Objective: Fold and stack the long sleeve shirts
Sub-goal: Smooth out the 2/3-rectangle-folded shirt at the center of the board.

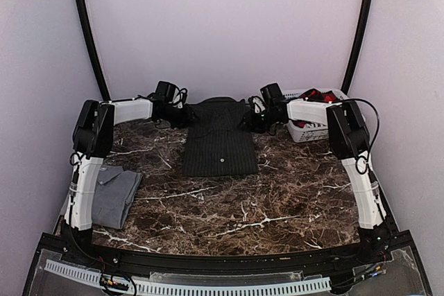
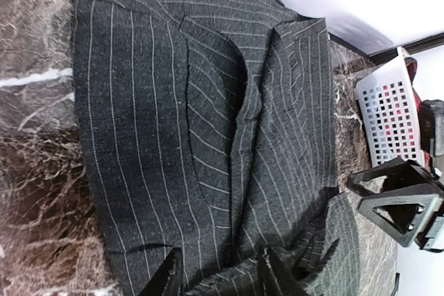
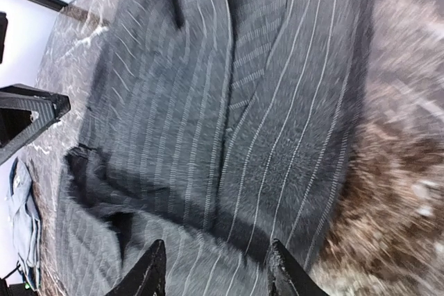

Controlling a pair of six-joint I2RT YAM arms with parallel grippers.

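Dark marbled worktop (image 1: 277, 206), white walls all round. Far left, by the left arm's base: grey shirt (image 1: 114, 195), folded into a small pile, looks done. Left pincer (image 2: 222, 276) sits at the far-left corner of the pinstripe shirt (image 1: 220, 147), fingers spread, with cloth bunched between them but not clamped as far as I can see. The shirt lies mid-worktop toward the far edge, sleeves folded in over the body. Its long axis runs near-to-far, collar end away from the bases. Right pincer (image 3: 216, 274) mirrors the left at the far-right corner, also spread over the cloth; that view is blurred, so contact is unclear. So the shirt lies inboard of each pincer, both arms equally near, one per shoulder. My read: next is pinch both far corners and bring the collar end toward the hem, folding across the long axis. Far right: white basket (image 1: 309, 132) with the red plaid shirt (image 1: 316, 95) in it, not yet folded.
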